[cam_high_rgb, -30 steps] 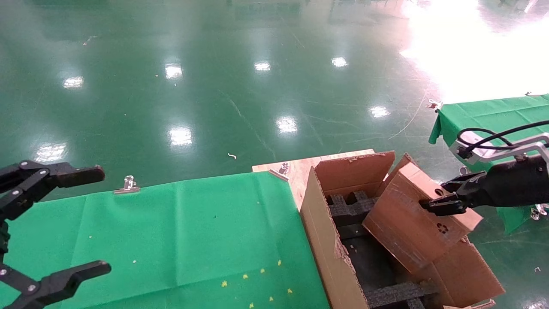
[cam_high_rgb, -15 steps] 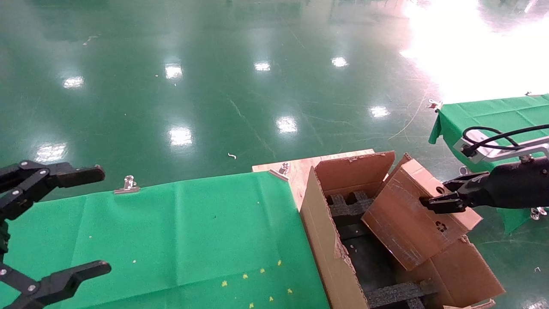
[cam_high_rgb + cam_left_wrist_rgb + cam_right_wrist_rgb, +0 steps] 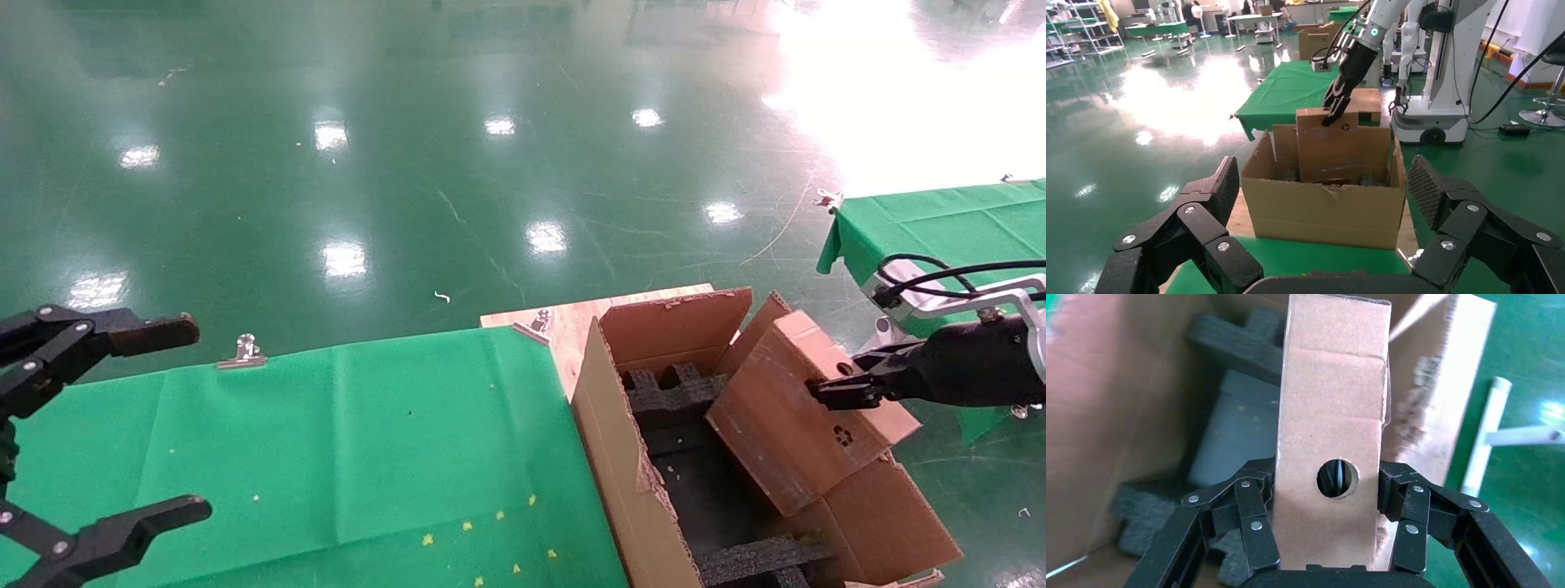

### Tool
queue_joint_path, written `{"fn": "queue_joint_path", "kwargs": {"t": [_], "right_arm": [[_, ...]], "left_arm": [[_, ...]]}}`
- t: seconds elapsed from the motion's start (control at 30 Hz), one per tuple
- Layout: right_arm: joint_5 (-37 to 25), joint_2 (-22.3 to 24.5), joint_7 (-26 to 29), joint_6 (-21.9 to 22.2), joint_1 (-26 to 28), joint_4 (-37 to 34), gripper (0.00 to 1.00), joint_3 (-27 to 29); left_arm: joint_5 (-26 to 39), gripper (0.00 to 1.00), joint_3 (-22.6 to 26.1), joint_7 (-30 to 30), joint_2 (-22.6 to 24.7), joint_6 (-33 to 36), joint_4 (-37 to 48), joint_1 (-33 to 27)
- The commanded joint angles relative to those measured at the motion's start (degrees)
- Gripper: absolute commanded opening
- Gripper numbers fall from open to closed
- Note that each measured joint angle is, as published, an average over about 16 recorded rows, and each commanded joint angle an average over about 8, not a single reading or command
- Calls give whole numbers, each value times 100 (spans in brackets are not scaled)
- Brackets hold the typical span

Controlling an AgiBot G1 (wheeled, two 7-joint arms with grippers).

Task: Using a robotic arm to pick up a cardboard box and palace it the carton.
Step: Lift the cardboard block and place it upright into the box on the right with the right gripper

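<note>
The right gripper [image 3: 850,384] clamps the tilted cardboard box [image 3: 797,420], whose lower end dips into the carton [image 3: 621,457] below; the left gripper [image 3: 122,425] gapes wide.

The gripper [image 3: 1329,493] clamps the box [image 3: 1332,416] by its narrow side, one finger pressed on each face, a round hole [image 3: 1338,478] between them. The box runs up the frame's middle. Black foam [image 3: 1232,343] lies upper left, green floor [image 3: 1535,367] at right.
</note>
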Motion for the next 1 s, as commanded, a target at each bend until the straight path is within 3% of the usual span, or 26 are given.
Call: {"fn": "queue_joint_path", "kwargs": {"t": [0.03, 0.43, 0.7, 1.0], "right_arm": [[-134, 41, 215, 191, -15, 144, 0, -45], [-1532, 360, 2224, 900, 51, 1467, 0, -361], [-2557, 289, 3508, 1145, -34, 1899, 0, -571], [-3022, 56, 4256, 1348, -244, 1995, 0, -713]], "left_arm": [[0, 100, 0, 0, 0, 0, 0, 0], [-1, 100, 1, 1, 0, 0, 0, 0], [-1, 100, 2, 1, -1, -1, 0, -1], [-2, 100, 3, 1, -1, -1, 0, -1]]}}
